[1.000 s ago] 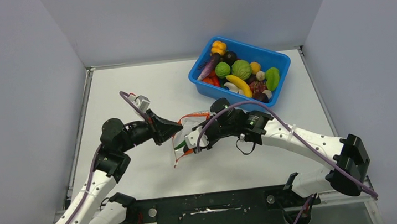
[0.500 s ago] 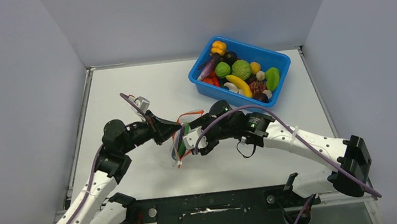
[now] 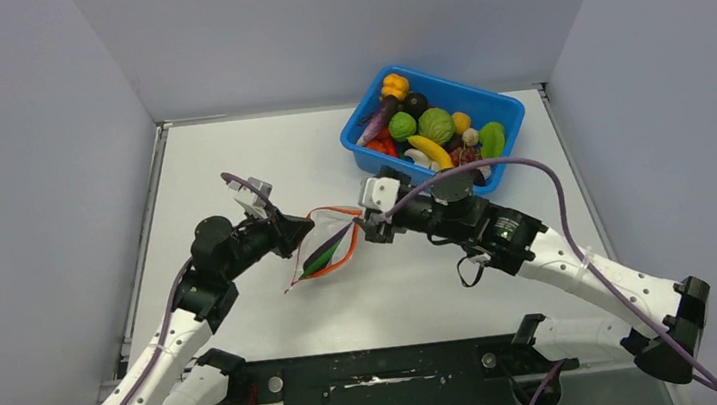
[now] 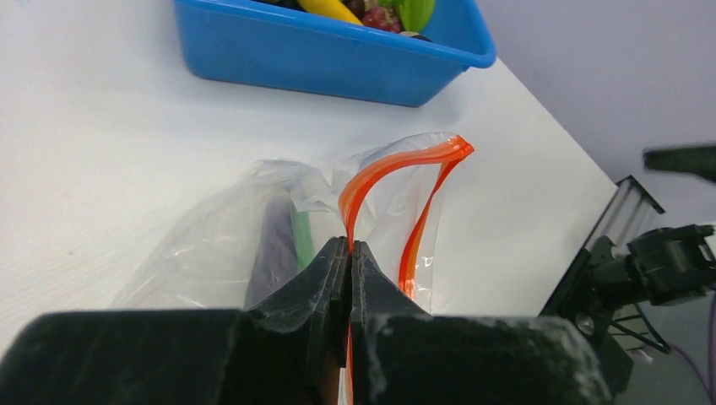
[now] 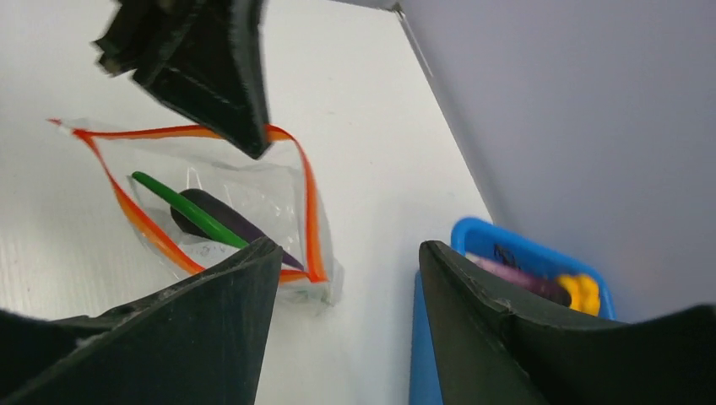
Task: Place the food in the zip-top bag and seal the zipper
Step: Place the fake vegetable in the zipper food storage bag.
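left tool [image 4: 349, 246] clenched on zipper [image 4: 397, 160]; right tool [image 5: 348, 247] released, just beside zip-top bag [image 5: 262, 190]; green pod [image 5: 187, 210], eggplant [image 5: 221, 221] inside bag.

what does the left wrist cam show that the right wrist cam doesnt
Only the left wrist view: the left claw seen close up, pinched shut on the zipper. Only the right wrist view: the right claw, open and empty, and the green pod and eggplant seen clearly through the bag's open mouth. Both: the zip-top bag, its zipper, the blue bin and the white table.
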Controlling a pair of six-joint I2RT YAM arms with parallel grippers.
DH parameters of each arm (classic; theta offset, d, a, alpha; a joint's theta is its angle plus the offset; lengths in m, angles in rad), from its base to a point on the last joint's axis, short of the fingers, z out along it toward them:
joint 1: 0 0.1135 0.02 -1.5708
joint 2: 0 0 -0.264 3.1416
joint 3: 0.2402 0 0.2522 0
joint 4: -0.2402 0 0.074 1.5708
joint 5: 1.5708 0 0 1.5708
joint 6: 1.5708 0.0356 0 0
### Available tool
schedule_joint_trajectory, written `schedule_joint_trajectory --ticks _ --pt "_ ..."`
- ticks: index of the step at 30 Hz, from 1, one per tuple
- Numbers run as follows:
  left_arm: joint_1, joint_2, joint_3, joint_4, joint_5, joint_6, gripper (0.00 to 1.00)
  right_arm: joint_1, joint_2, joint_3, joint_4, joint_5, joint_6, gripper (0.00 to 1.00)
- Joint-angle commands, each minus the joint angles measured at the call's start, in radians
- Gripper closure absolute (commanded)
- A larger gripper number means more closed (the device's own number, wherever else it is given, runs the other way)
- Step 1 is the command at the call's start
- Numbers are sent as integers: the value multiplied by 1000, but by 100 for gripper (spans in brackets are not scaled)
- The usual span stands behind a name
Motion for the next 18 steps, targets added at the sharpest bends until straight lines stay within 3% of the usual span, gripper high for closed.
schedule_joint_trajectory --ticks 1,9,18 --pt "-2 -3 11 2 -148 84 100 -95 -1 70 37 244 311 38" --pt "-4 2 39 -40 -257 175 100 -419 79 170 -65 301 581 39" --pt "3 58 10 1 -142 72 100 -663 269 249 -127 390 663 33"
